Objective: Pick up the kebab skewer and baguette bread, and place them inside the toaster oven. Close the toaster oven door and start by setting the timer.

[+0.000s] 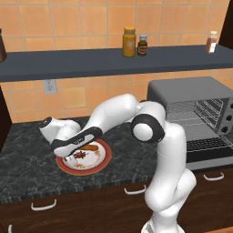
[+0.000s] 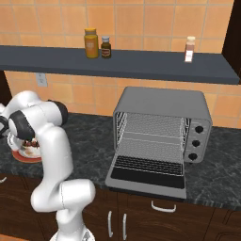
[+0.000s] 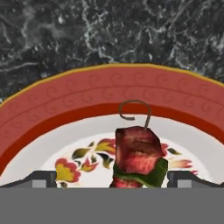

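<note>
Straddling kebab skewer [image 3: 139, 158]: gripper [image 3: 113, 178] wide

Toaster oven [image 2: 162, 117] mouth unobstructed, door [image 2: 148, 176] down

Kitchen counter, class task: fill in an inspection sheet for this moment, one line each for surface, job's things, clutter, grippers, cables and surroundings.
Surface: dark marbled counter, above wooden cabinet fronts.
Job's things: kebab skewer lies on the red-rimmed plate; baguette bread on the same plate, partly hidden by the arm; toaster oven stands to the right, toaster oven door dropped open, racks bare.
Clutter: nothing seen on the counter.
Grippers: gripper open, low over the plate, fingertips either side of the skewer; contact cannot be told.
Cables: nothing seen.
Surroundings: orange tiled wall, wall socket, grey shelf with four containers.
</note>
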You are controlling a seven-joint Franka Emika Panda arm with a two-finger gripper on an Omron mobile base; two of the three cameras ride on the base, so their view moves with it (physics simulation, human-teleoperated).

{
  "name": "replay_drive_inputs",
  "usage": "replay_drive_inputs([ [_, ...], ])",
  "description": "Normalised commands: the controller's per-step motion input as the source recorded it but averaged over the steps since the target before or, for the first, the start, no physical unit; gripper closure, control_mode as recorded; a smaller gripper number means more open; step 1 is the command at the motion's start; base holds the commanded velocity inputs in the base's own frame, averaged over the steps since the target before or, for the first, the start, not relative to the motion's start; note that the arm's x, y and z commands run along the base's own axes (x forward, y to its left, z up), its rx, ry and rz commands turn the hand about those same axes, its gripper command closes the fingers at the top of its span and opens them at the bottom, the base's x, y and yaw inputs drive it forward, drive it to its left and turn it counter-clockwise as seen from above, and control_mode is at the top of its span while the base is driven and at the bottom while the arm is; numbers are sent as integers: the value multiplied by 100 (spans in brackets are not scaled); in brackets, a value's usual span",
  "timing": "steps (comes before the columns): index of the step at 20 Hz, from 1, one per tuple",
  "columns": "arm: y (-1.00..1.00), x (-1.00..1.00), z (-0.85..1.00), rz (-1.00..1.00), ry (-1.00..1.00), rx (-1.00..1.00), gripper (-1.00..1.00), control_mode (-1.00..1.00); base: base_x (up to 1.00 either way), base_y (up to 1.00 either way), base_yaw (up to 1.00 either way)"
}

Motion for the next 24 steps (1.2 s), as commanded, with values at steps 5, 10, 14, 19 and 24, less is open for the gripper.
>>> replay_drive_inputs([
  [5, 0, 0, -11, 7, -2, 12, -100, -100, 0, 0, 0],
  [10, 5, 34, -18, 9, 0, 14, -100, -100, 0, 0, 0],
  [14, 10, 46, -28, 13, 0, 10, -100, -100, 0, 0, 0],
  [19, 7, -7, -23, 10, 0, 6, 100, -100, 0, 0, 0],
  [24, -57, -64, 25, 9, -3, 2, 100, -100, 0, 0, 0],
])
